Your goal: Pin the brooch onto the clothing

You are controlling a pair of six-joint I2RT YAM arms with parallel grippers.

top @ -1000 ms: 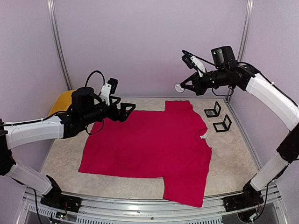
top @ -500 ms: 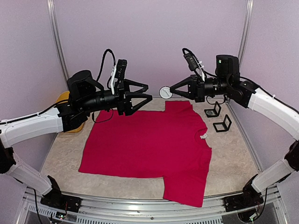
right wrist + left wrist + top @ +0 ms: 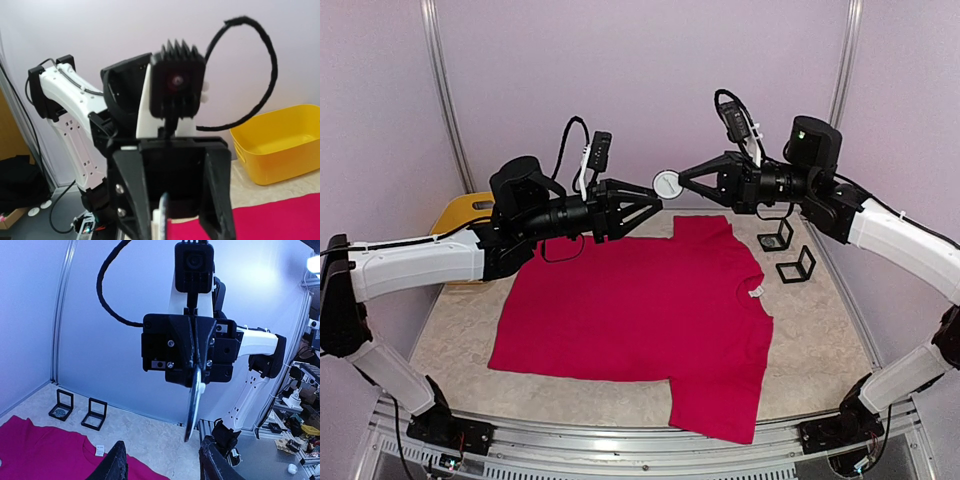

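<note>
The clothing, a crimson T-shirt (image 3: 640, 310), lies flat on the table. High above its far edge my two arms meet tip to tip. My right gripper (image 3: 682, 181) is shut on the brooch (image 3: 667, 184), a white round disc that shows edge-on in the left wrist view (image 3: 194, 402). My left gripper (image 3: 656, 200) faces it, open. Its fingertips (image 3: 116, 465) stand on either side of the disc's lower edge without touching it. In the right wrist view the brooch (image 3: 161, 220) sits between the left gripper's spread fingers (image 3: 131, 195).
A yellow tub (image 3: 460, 215) stands at the back left beside the shirt. Two small black display frames (image 3: 777, 237) (image 3: 796, 266) stand at the back right, just past the shirt's collar. A white label (image 3: 756, 291) shows at the collar.
The left arm rose from the shirt's far left edge and swung right. The right arm brought the brooch left to meet it. The left jaws narrowed around the disc.
</note>
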